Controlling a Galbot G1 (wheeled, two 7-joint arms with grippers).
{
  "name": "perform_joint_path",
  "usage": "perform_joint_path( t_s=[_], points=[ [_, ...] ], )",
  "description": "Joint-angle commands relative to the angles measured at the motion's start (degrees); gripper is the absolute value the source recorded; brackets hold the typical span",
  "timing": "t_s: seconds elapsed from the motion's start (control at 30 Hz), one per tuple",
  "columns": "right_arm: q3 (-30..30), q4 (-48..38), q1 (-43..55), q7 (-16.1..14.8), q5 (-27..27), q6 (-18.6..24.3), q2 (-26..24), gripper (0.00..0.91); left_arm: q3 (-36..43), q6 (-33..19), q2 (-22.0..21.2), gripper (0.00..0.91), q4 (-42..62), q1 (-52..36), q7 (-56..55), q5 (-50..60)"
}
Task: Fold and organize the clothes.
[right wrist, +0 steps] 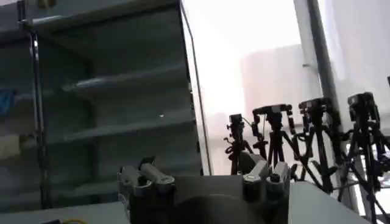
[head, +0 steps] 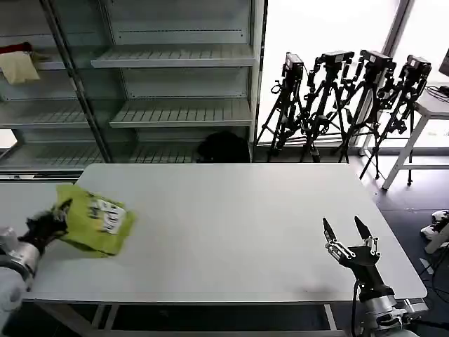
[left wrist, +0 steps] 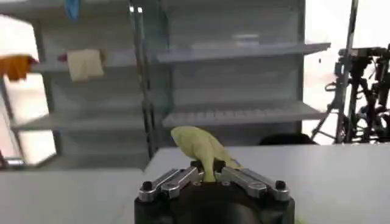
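Lime-green cotton T-shirt (head: 95, 220) with white printed graphic is held up in the left gripper, bunched up, not spread flat, near the left edge of the white rectangular counter (head: 231, 232), graphic side facing up. We're seeing the left gripper (head: 62, 214) at the shirt's left edge, its jaws closed down on a fold of the fabric. In the left wrist view the left gripper (left wrist: 210, 173) is pinching a pale green peak of the T-shirt (left wrist: 198, 146) that is sticking up between the jaws above the counter (left wrist: 341, 176).

Right gripper (head: 347, 233) is idling over the counter's front right area, well apart from the shirt, jaws spread wide with nothing in them. Right wrist view is showing the same: right gripper (right wrist: 207, 182) spread apart, holding nothing.

Behind the counter: grey metal shelving racks (head: 175, 84), a group of black camera tripods (head: 351, 98) by the window.
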Motion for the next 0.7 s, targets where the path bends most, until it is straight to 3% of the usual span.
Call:
perform_joint_path(
  t_s=[0.03,0.1,0.23,0.3,0.4,0.53,0.7],
  points=[
    [-0.13,0.24,-0.07,-0.09,-0.06,0.11,0.61,0.907,6.60,-5.86,7.15,0.000,-2.39,0.67,10.86,18.13],
    [-0.10,0.32,-0.27,-0.16,-0.22,0.19,0.93,0.907,16.83,-10.41,3.75,0.000,-0.07,0.38,11.75,25.64],
    [0.53,0.74,-1.27,-0.25,-0.32,0.28,0.89,0.907,36.31,-14.65,-3.91,0.000,6.10,-3.08,10.69,37.19],
    [0.77,0.80,-1.49,-0.29,-0.29,0.30,0.79,0.907,39.34,-14.71,-5.72,0.000,6.07,-4.02,10.41,38.59],
    [0.68,0.61,-1.34,-0.25,-0.31,0.26,0.78,0.907,41.52,-9.93,-7.18,0.010,1.29,-6.66,8.75,35.06],
    [-0.58,0.44,-0.24,-0.10,-0.90,0.01,1.39,0.907,41.35,-4.12,-4.80,0.020,-4.55,-11.65,4.86,27.95],
    [-1.97,0.37,0.78,0.09,-1.79,-0.28,2.07,0.907,42.19,-1.09,-1.43,0.030,-6.00,-15.44,-0.38,22.82]
  ],
)
